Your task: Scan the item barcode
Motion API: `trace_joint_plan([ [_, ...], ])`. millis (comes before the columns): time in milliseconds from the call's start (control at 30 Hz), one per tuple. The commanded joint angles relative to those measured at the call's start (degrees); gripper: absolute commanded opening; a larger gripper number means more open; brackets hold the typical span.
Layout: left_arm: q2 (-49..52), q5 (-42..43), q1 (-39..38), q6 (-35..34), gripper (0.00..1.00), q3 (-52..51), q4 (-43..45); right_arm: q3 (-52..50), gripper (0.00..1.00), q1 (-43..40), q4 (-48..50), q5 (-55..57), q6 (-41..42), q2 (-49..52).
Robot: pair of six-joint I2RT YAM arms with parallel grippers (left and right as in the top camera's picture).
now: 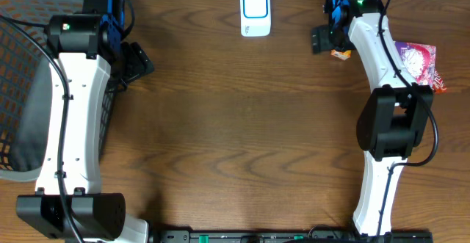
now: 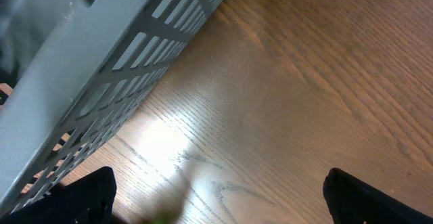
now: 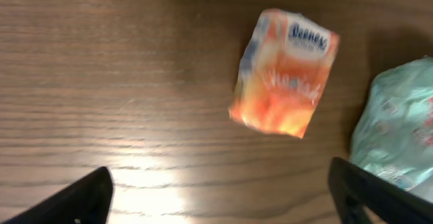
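Note:
A small orange packet [image 3: 284, 72] with blue lettering lies flat on the wooden table, and no barcode shows on it. My right gripper [image 3: 220, 190] hangs open above the table just short of the packet, nothing between its fingers. From overhead the same packet [image 1: 340, 53] peeks out beside the right gripper [image 1: 323, 39] at the back right. The white scanner [image 1: 255, 12] with a blue-framed window sits at the back middle. My left gripper [image 1: 136, 61] is open and empty over bare wood beside the basket; in its wrist view the left gripper [image 2: 216, 190] holds nothing.
A grey slotted basket [image 1: 15, 67] fills the left edge, and its wall [image 2: 101, 68] runs close by the left fingers. A pink packet [image 1: 416, 58] lies at the right edge. A pale teal packet [image 3: 396, 129] lies right of the orange one.

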Motion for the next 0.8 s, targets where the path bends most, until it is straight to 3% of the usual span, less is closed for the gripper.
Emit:
trace_joint_plan([
  [0, 0.3, -0.9, 0.1, -0.9, 0.98, 0.3, -0.2, -0.5, 0.99, 0.3, -0.7, -1.6, 4.2, -5.3],
  [467, 0.3, -0.9, 0.1, -0.9, 0.98, 0.3, -0.2, -0.5, 0.99, 3.3, -7.0, -1.1, 11.1, -29.6],
  [767, 0.3, -0.9, 0.1, -0.9, 0.98, 0.3, -0.2, -0.6, 0.99, 11.7, -17.0, 13.3, 14.8, -34.4],
])
